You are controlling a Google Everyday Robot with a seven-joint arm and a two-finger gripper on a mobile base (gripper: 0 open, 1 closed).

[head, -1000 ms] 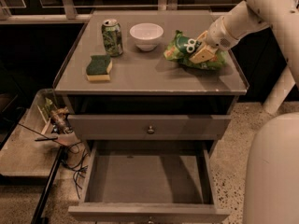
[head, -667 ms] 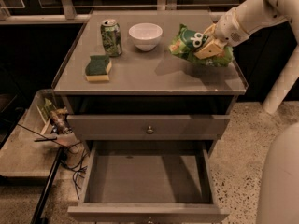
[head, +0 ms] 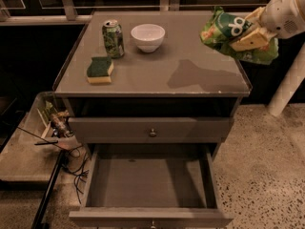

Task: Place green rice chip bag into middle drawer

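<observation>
The green rice chip bag (head: 223,30), crinkly light-green foil with a dark-green round logo, hangs in the air above the right rear corner of the cabinet top (head: 157,73) and casts a shadow on it. My gripper (head: 250,36) comes in from the upper right and is shut on the bag's right side. The middle drawer (head: 147,182) is pulled out open at the bottom front. Its flat grey floor is bare, well below and to the left of the bag.
A green soda can (head: 113,38), a white bowl (head: 147,36) and a green-topped yellow sponge (head: 100,69) stand on the cabinet top's left and middle. A closed knobbed drawer front (head: 152,130) sits above the open drawer. Cables and clutter (head: 55,123) lie at the left; a white post (head: 288,87) stands at the right.
The bag has been lifted off the cabinet top. My gripper has carried it up and a little to the right, still shut on it.
</observation>
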